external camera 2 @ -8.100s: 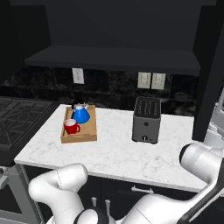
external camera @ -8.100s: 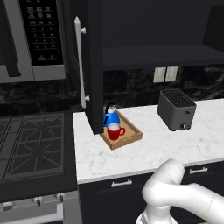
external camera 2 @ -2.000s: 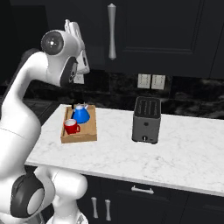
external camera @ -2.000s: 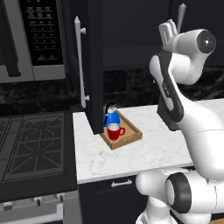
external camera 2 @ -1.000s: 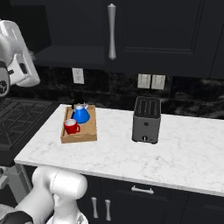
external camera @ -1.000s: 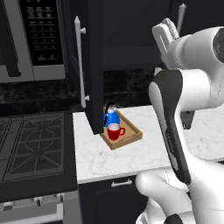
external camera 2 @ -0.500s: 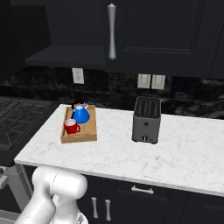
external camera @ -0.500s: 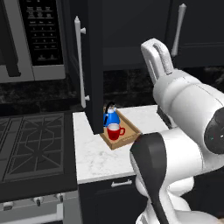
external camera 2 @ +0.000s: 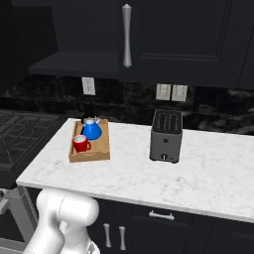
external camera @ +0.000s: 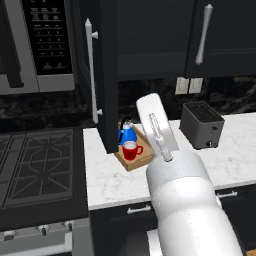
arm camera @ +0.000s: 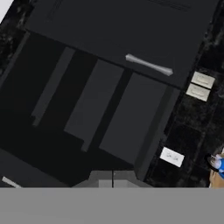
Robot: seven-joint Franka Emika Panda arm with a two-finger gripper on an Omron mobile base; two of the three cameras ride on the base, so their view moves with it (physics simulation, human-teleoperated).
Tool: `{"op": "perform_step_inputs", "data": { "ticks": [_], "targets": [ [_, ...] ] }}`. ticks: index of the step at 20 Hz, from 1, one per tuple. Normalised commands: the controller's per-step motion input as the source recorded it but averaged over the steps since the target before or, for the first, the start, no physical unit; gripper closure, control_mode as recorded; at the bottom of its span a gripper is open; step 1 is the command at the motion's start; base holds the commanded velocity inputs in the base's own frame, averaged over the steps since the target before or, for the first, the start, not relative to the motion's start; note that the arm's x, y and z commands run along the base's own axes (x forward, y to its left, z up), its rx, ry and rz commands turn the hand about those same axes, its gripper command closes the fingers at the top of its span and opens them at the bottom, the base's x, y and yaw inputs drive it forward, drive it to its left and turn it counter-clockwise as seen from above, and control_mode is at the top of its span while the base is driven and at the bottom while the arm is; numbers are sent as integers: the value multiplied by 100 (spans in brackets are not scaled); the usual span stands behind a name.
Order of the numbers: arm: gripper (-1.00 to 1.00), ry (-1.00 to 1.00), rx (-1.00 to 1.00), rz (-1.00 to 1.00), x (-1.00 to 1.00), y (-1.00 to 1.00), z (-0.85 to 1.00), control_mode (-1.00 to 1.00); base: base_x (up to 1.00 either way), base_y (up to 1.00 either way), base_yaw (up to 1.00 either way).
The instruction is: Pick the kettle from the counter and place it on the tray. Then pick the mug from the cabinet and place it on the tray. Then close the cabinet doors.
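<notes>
We see the tray lying on the white desk near its left end, beside the stove. On the tray sit 2 things: the blue kettle at the far end, toward the wall, and the red mug just in front of it, close to the kettle. In the left base view the same kettle and mug sit on the tray right beside the lower edge of the left cabinet door, which stands swung out, edge-on to us, with its long silver handle facing the microwave. The right door lies flat against the cabinet, its handle upright. Behind the open door we see the dark cabinet interior. A dark grey toaster stands on the desk well to the right of the tray, below 2 wall outlets. The arm fills the lower middle of the left base view. In the hand view our claw has its 2 tips pressed together, closed on nothing, and it looks at the open cabinet's dark shelves, with a door handle above and a bit of the kettle at the right edge.
</notes>
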Motion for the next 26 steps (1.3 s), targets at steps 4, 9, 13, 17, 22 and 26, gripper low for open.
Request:
{"op": "perform_step_inputs", "data": {
  "ticks": [4,9,13,17,22,26],
  "targets": [
    [100,5,0,-21,-61,75,-15,-100,0,0,0],
    [100,7,0,-25,-4,87,-28,-100,0,0,0],
    [100,5,1,-24,92,100,-53,-100,0,0,0],
    [100,9,2,-21,100,91,-60,-100,0,0,0],
    [100,5,7,-19,100,48,-44,-100,0,0,0],
    [100,9,6,-14,100,9,-5,-100,0,0,0]
  ]
}}
